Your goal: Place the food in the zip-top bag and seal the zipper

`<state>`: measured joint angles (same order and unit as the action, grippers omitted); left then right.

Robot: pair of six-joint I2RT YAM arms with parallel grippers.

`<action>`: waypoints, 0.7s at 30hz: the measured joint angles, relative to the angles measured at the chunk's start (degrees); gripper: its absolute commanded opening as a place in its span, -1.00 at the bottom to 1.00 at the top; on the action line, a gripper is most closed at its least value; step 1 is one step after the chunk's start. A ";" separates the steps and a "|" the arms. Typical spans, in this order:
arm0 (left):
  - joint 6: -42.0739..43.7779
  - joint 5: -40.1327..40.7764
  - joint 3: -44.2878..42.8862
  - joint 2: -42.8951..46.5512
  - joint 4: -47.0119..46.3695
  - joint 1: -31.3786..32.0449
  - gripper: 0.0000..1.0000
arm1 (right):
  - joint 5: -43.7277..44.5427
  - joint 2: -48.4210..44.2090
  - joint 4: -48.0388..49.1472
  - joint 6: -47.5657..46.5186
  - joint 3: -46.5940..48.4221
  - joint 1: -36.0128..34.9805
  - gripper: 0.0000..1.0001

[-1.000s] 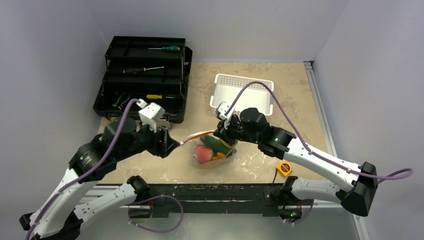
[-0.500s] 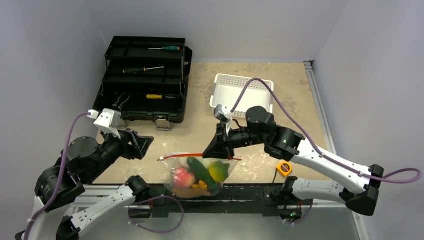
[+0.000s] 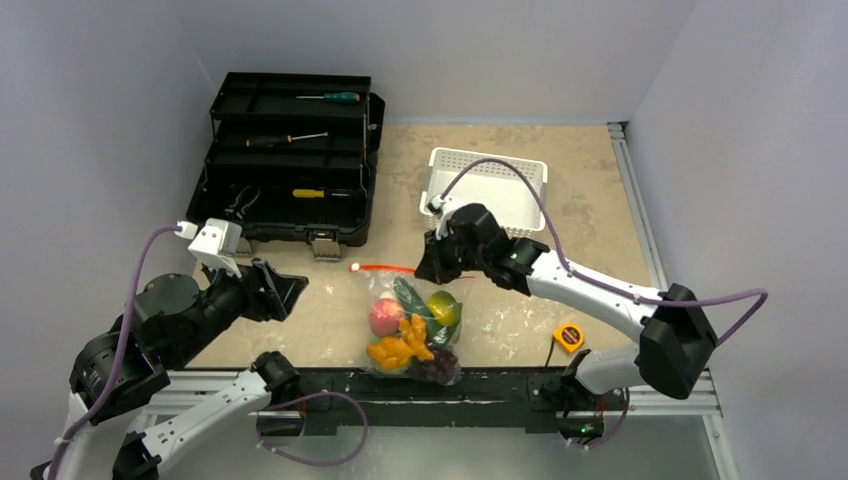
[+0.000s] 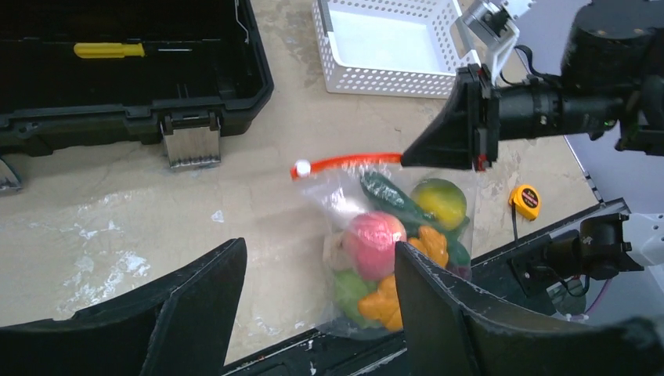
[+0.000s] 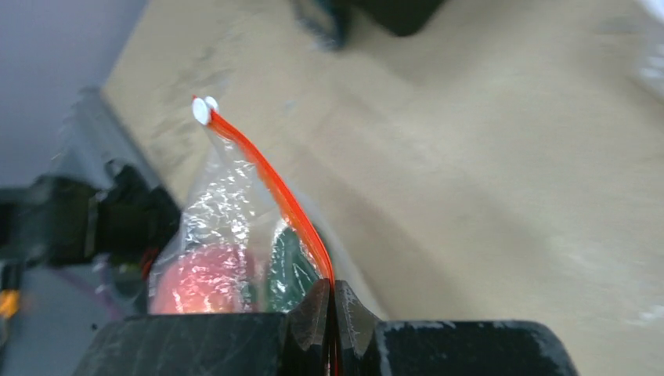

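Zip-top bag (image 3: 384,287): lower centre of the top view, its bottom reaching the black rail at the table's near edge. Whether it hangs or rests on the table cannot be told.

Food, all inside the bag: pink peach (image 3: 384,316), green cucumber (image 3: 409,296), yellow lemon (image 3: 444,306), orange pieces (image 3: 400,346), dark grapes (image 3: 436,368). The left wrist view also shows a green piece (image 4: 348,286) low in the bag.

Zipper (image 3: 386,268): runs level across the top of the bag and reads as one thin orange-red line in the right wrist view. The white slider (image 3: 354,268) sits at its left end. Full closure cannot be confirmed.

Right gripper (image 3: 425,268): jaws pressed together, pinching the right end of the zipper, opposite the slider.

Left gripper (image 3: 290,280): at centre left, well apart from the bag, jaws spread wide and holding nothing.

Surroundings: open black toolbox (image 3: 290,150) at upper left, with screwdrivers (image 3: 340,97) in its trays. White perforated basket (image 3: 485,156) at upper centre, behind the right gripper. Yellow tape measure (image 3: 568,337) at lower right of the bag, apart from it.
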<state>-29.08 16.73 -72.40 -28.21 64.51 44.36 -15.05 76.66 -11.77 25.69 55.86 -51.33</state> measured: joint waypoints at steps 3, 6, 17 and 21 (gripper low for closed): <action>-0.42 -0.22 0.00 0.02 0.37 0.00 0.38 | 4.55 2.71 0.52 -0.70 -1.27 5.64 -1.00; -0.55 -0.28 0.00 0.37 1.14 0.00 0.39 | 8.35 5.46 0.57 -2.25 -2.10 8.81 -1.00; -1.38 -0.22 0.00 2.54 2.45 0.00 0.40 | 16.98 11.96 2.97 -5.46 -5.75 11.72 -1.00; -1.38 0.04 -0.31 2.58 3.32 0.00 0.40 | 20.00 11.96 3.41 -5.62 -5.75 11.72 -1.00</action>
<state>-30.46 16.78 -72.71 -25.63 67.83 44.36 4.95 88.62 -8.36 20.08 50.11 -39.62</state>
